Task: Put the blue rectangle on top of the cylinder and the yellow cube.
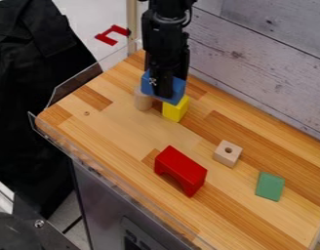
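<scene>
Red arch (180, 163): stood on its two feet, lower centre of the frame, cut-out toward the lower left; probably no part in this build.
Green block (270, 186): lay flat at the lower right, well apart from the stack; likely a spare.
Wooden block (228, 154): sat right of centre, hole upward, between red arch and green block in the left-to-right run.
Wooden counter (110, 129): ran from the bottom of the frame to the upper left, under all the blocks.
Yellow cube (175, 110): stood above centre, under the right end of the blue piece; judged to be one of two supports.
Cylinder (143, 100): stood upright just left of the yellow cube, a narrow gap between; probably spaced so as to carry one end each.
Blue rectangle (178, 91): lay across the tops of cylinder and yellow cube, upper centre, bridging the gap; looked seated on both, though contact underneath was hard to confirm.
Gripper (164, 92): hung down from the top edge, lower end against or just in front of the blue rectangle; had it between the fingers, but grip impossible to tell. Perhaps there to steady the bridge; a sideways nudge could have tipped it.
Plank wall (260, 63): rose behind, upper right.
</scene>
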Controlling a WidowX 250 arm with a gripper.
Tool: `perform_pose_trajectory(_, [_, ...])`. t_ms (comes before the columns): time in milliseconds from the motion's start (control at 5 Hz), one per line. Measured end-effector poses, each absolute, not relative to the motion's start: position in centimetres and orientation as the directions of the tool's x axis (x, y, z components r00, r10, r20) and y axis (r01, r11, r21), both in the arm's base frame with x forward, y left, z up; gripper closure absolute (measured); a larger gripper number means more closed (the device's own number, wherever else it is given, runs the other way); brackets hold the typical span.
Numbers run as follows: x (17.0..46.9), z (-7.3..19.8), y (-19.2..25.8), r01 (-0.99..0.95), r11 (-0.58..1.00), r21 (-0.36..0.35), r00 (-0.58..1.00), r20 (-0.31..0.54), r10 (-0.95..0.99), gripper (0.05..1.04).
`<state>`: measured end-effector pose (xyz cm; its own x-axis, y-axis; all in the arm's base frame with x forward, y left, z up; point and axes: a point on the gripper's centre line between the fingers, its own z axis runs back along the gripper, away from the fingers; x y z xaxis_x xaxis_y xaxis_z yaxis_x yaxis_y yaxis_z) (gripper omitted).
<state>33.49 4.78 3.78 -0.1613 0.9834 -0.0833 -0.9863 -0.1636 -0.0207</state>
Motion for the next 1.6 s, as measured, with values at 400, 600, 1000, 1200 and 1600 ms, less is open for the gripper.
perform_pose_trajectory(400, [33.1,4.5,4.9,-0.987,-0.156,-0.036,-0.153,-0.071,0.986,0.084])
perform_pose_trajectory(600, [33.3,6.9,5.2,-0.989,-0.133,-0.056,-0.131,-0.045,0.99,0.084])
perform_pose_trajectory(1000, [31.6,12.3,-0.3,-0.977,0.215,-0.014,0.215,0.009,0.977,0.084])
perform_pose_trajectory(1200, [28.4,15.0,-3.7,-0.893,0.45,0.007,0.45,0.036,0.892,0.084])
perform_pose_trajectory(1600, [22.9,15.5,-5.7,-0.55,0.834,-0.034,0.835,-0.007,0.551,0.084])
